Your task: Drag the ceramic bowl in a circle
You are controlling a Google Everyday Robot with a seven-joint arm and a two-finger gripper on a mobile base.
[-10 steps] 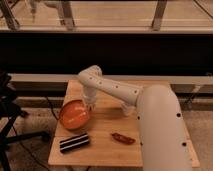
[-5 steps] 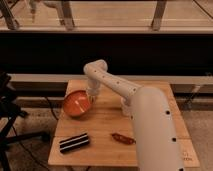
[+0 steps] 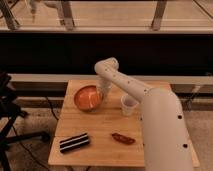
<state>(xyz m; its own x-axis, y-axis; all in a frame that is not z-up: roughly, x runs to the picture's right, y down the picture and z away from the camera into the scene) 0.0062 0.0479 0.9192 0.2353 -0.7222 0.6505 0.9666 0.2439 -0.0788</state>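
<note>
Up close, the robot's white arm (image 3: 162,125) fills the near right of a wooden table (image 3: 102,125), rising past its elbow before dropping to the work. A black striped block (image 3: 73,142) lies well nearer than the gripper and to its left. A small reddish-brown item (image 3: 123,138) sits nearer than the gripper and slightly to its right.

Farther in, a small white cup (image 3: 128,104) stands just right of the gripper, close to the arm. The gripper (image 3: 105,92) hangs down at the right rim of the ceramic bowl (image 3: 87,98). It is clamped on that rim. The orange bowl is held tilted immediately left of the gripper, toward the table's far left part.

Beyond the gripper, a dark wall (image 3: 50,52) runs behind the table.

The risks appear plain. A circle swung wide to the right could knock the cup over. One swung left or away could carry the bowl off the nearby table edge. A loose hold on the glossy rim could let the bowl slip free or tip mid-drag.
</note>
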